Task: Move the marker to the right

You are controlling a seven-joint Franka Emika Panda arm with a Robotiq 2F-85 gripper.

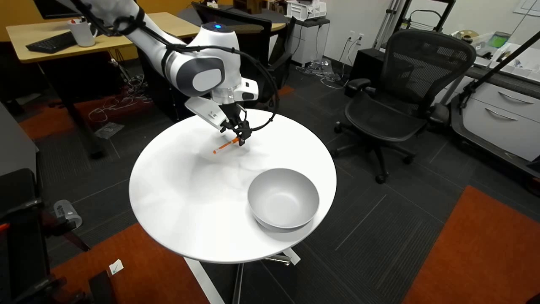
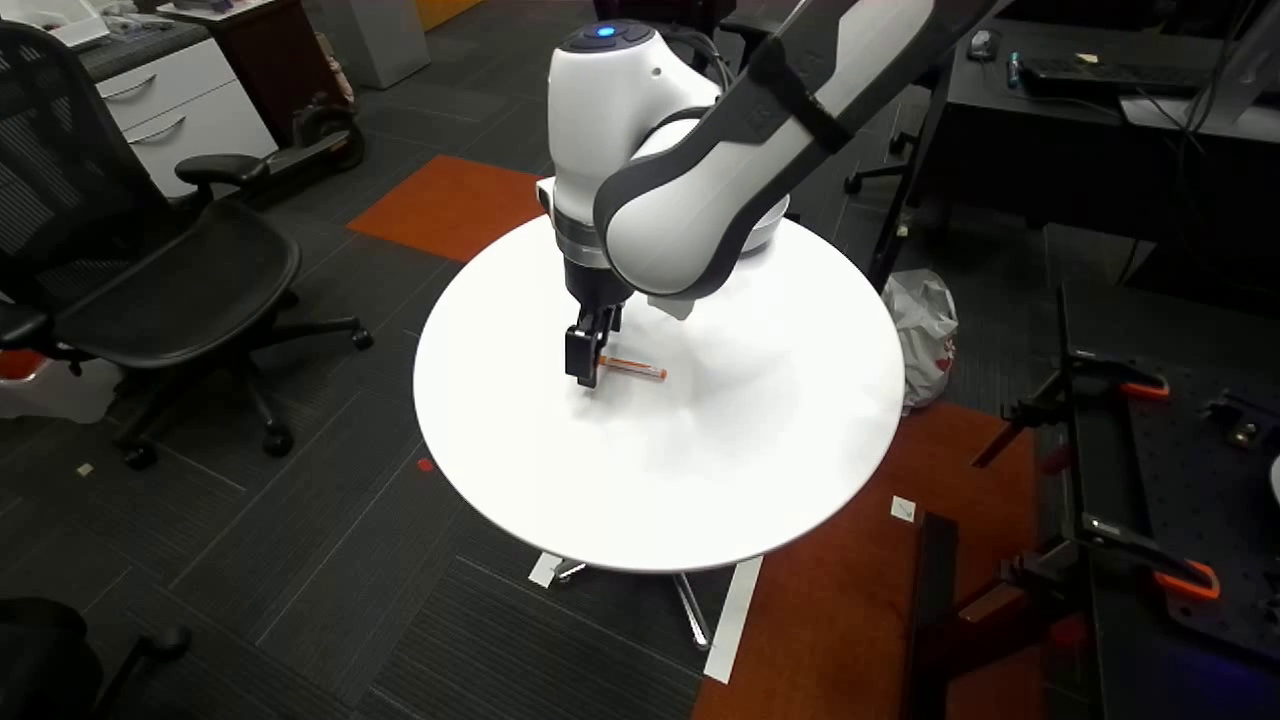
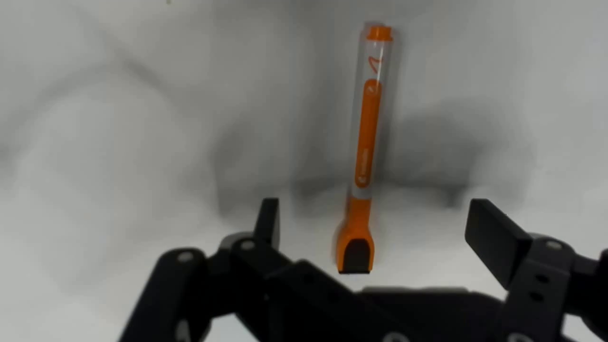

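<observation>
The marker is a thin orange stick with a clear barrel and a dark patch at its wider end. It lies flat on the white table, seen in both exterior views (image 1: 225,146) (image 2: 634,368). In the wrist view the marker (image 3: 366,137) stands lengthwise, its wide dark end low in the picture. My gripper (image 3: 373,209) is open, with the wide end between its two fingers, nearer the left finger. Neither finger touches the marker. In both exterior views the gripper (image 1: 234,135) (image 2: 592,350) is low over the table at that end, partly hiding it.
A large round grey bowl (image 1: 283,200) stands on the round white table (image 1: 177,211) near its edge. In an exterior view the arm mostly hides the bowl (image 2: 766,228). A black office chair (image 1: 392,109) stands beside the table. A black cable loops around the gripper.
</observation>
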